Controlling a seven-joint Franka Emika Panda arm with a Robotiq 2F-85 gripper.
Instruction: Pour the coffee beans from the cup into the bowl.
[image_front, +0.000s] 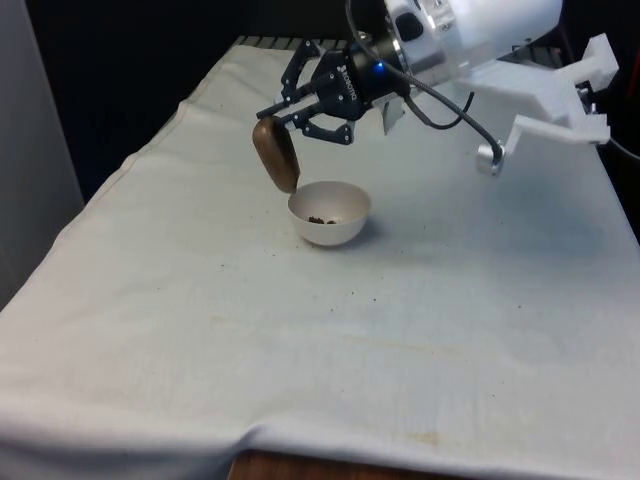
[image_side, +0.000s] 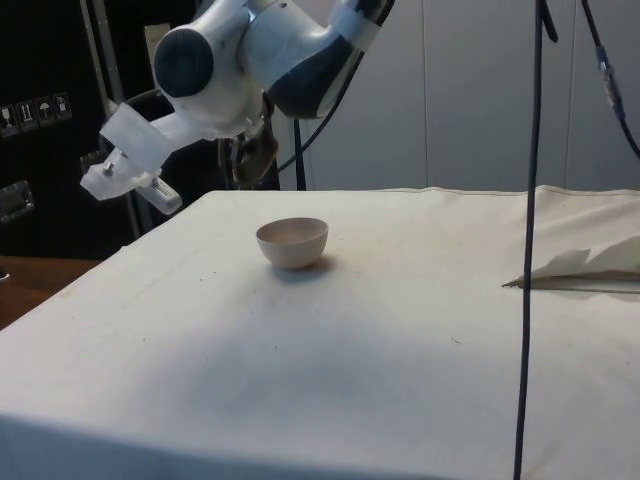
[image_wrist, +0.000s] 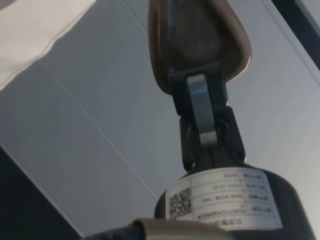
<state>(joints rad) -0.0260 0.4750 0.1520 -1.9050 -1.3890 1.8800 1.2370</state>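
White cloth (image_front: 300, 380) covers the bench from its near edge, wrinkled toward the front, with a few dark specks scattered on it. Farther back, near the middle of the bench, a small white bowl (image_front: 329, 214) stands upright on the cloth, with a small cluster of dark coffee beans (image_front: 322, 219) lying at its bottom. Just above the bowl's rim, on the front view's left, hangs a brown wooden cup (image_front: 275, 152), tipped steeply so that its lower end points down at the bowl's edge without touching it. The black tool (image_front: 290, 118) is pinching the cup at its upper end, and the wrist view shows a dark finger (image_wrist: 200, 107) pressed flat against the cup's brown wall. Behind the tool, the white arm (image_front: 480, 30) reaches in from the front view's right. In the side view, the bowl (image_side: 292, 242) sits alone on the cloth, and the cup (image_side: 258, 152) shows as a brown shape above and behind it, partly hidden by the arm.
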